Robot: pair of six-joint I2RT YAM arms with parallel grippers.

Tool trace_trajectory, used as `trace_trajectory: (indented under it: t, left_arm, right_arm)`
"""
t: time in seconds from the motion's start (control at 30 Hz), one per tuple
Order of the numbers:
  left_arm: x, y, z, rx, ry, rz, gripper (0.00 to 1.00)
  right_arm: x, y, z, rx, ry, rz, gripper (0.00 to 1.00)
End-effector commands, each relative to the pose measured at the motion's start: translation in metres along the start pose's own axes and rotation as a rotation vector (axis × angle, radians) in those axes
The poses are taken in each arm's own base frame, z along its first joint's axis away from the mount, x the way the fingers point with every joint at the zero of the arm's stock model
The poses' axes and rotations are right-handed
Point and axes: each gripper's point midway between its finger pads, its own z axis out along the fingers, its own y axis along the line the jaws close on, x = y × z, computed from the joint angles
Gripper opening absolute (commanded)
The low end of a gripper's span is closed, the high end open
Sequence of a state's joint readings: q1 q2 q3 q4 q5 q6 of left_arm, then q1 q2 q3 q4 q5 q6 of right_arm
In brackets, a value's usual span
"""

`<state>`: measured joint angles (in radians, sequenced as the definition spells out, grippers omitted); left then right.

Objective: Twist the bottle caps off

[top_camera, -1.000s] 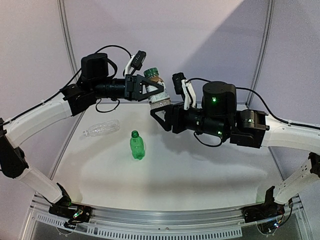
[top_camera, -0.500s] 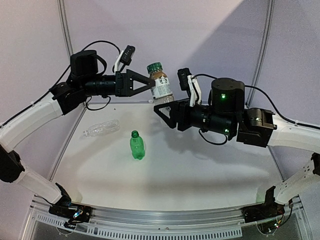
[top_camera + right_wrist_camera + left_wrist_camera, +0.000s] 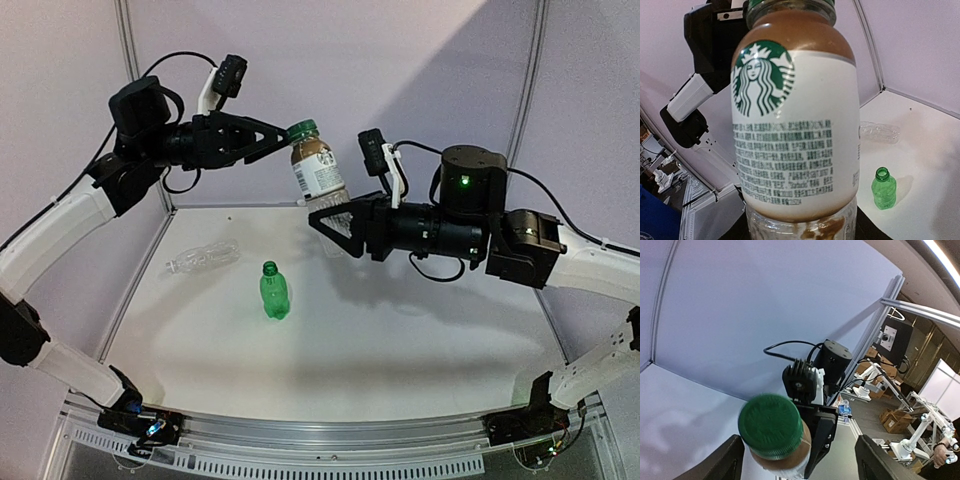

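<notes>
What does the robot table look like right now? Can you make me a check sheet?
Surface: white table, with arm shadows on it.
Job's things: labelled bottle held up in the air, green cap still on; green bottle standing upright, no cap; clear bottle lying on its side.
Clutter: nothing seen.
Grippers: left gripper open, with its fingers either side of the green cap; right gripper shut on the labelled bottle's base.
Cables: black cables loop over both wrists, up off the table.
Surroundings: pale walls; other robot rigs beyond.
</notes>
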<state>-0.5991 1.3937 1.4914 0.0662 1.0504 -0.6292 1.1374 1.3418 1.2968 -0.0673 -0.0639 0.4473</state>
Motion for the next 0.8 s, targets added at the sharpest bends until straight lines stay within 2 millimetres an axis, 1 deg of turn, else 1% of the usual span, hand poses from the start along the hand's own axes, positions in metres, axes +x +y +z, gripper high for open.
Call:
trace_trajectory:
  t: [0.0, 0.07, 0.13, 0.3, 0.47, 0.5, 0.57, 0.63, 0.67, 0.77]
  left_arm:
    - [-0.008, 0.0, 0.004, 0.033, -0.006, -0.002, 0.77]
    - [-0.008, 0.006, 0.006, 0.018, -0.008, -0.02, 0.75]
    - [-0.008, 0.012, 0.006, 0.001, -0.012, -0.034, 0.71]
    - [-0.006, 0.017, 0.007, -0.014, -0.017, -0.046, 0.54]
    - [-0.002, 0.023, 0.007, -0.029, -0.013, -0.063, 0.24]
    - [0.0, 0.025, 0.007, -0.036, -0.011, -0.07, 0.2]
    - [0.003, 0.029, 0.007, -0.052, -0.009, -0.083, 0.17]
    - [0.007, 0.035, 0.008, -0.071, -0.006, -0.1, 0.15]
    - [0.01, 0.039, 0.008, -0.086, -0.004, -0.112, 0.14]
    - [0.022, 0.056, 0.009, -0.154, 0.016, -0.176, 0.13]
  right_arm:
    - [0.005, 0.015, 0.005, -0.087, 0.055, 0.003, 0.27]
    - [0.006, 0.017, 0.006, -0.098, 0.059, 0.003, 0.27]
    - [0.006, 0.018, 0.007, -0.104, 0.06, 0.004, 0.27]
    - [0.008, 0.018, 0.009, -0.107, 0.068, 0.012, 0.26]
    - [0.01, 0.017, 0.01, -0.105, 0.071, 0.017, 0.26]
    - [0.009, 0.016, 0.01, -0.103, 0.07, 0.016, 0.26]
    - [0.008, 0.015, 0.01, -0.089, 0.067, 0.014, 0.26]
    - [0.005, 0.008, 0.009, -0.044, 0.06, 0.005, 0.26]
    - [0.003, 0.001, 0.01, 0.002, 0.059, -0.005, 0.27]
    - [0.001, -0.032, 0.013, 0.198, 0.076, -0.059, 0.27]
